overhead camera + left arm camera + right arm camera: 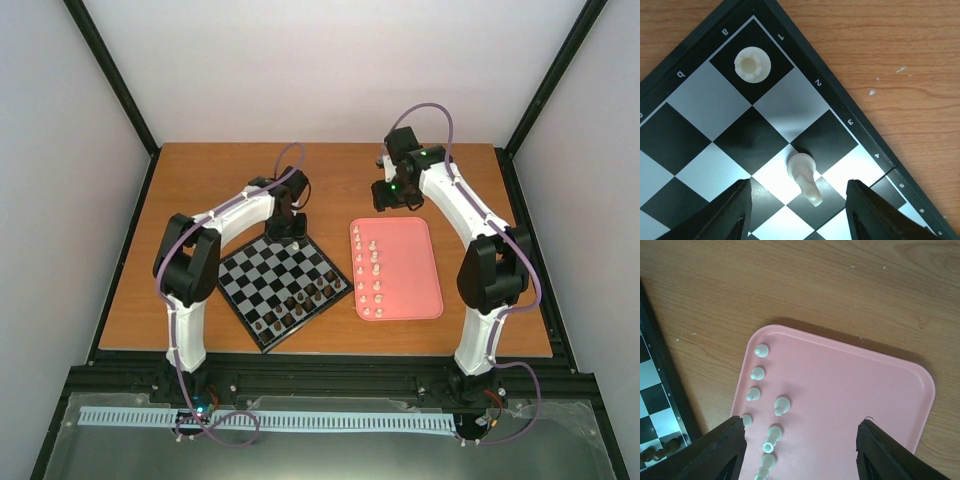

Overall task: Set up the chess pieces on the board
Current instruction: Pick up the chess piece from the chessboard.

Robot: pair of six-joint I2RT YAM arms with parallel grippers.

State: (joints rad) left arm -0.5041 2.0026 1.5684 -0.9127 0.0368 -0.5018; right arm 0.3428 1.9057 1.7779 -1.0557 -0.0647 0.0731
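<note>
brown wood-grain table (200, 190), one, carries everything. square glossy chessboard of black and silver-grey checks (258, 272), one, sits turned corner-on. pink rounded-rectangle tray (412, 262), one, lies just right of the board, not touching it.

left gripper (798, 181): over the board's far corner, fingers spread, pinching nothing. right gripper (801, 421): right of the board, over the tray's far end, fingers spread, empty.

dark brown chess pieces (295, 305): on the board, crowded along its near-right edge; count unclear.

cream-white chess pieces (782, 405):
- in the tray: two loose columns along the side facing the board, at least eight countable.
- on the board: two. a rook (753, 63) stands upright on the corner square. a slimmer piece (805, 177) lies a couple of squares in from that corner, between the left fingers and apart from both; upright or tipped, cannot tell.
</note>
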